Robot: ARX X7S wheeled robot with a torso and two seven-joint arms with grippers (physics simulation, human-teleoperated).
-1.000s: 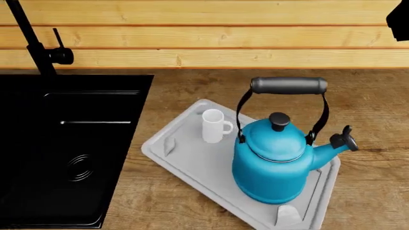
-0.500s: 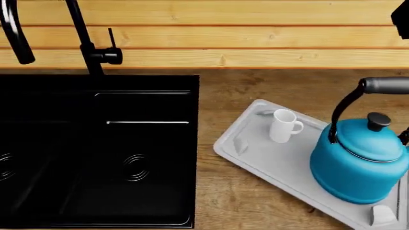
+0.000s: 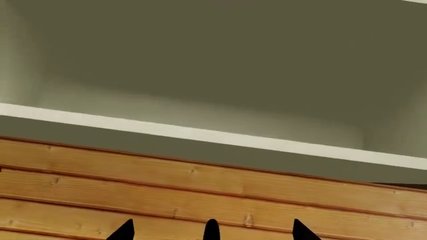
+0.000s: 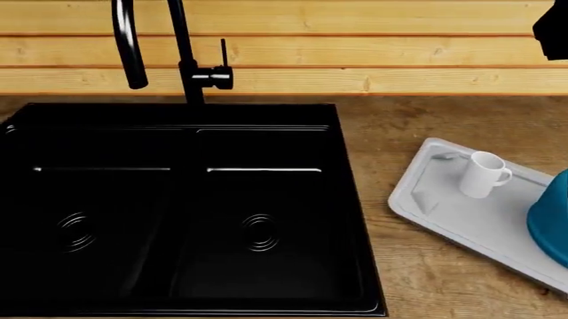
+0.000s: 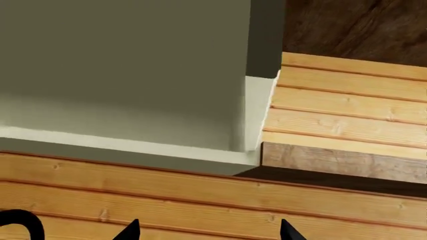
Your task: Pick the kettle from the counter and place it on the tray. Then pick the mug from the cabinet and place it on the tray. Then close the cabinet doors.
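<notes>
The light grey tray (image 4: 426, 199) lies on the wood-grain counter (image 4: 426, 279) at the right of the head view. On it the white mug (image 4: 485, 174) stands upright. Beside the mug, also on the tray, only a teal-blue sliver of the kettle (image 4: 552, 222) shows, cut off by the picture's right edge. My left gripper (image 3: 213, 234) is open and holds nothing; it faces the wooden wall below the open cabinet (image 3: 200, 75), whose shelf looks bare. My right gripper (image 5: 209, 234) is open too, below the cabinet's outer corner (image 5: 257, 115). No cabinet door shows.
A black double sink (image 4: 177, 206) fills the left and middle of the head view, with a tall black faucet (image 4: 182, 53) behind it. Wooden wall planks (image 4: 355, 46) run along the back. A black shape (image 4: 554, 26) hangs at the top right corner.
The head view has swung left: tray, mug and kettle slid toward the picture's right edge, the kettle now mostly cut off, and the sink and faucet moved into the middle.
</notes>
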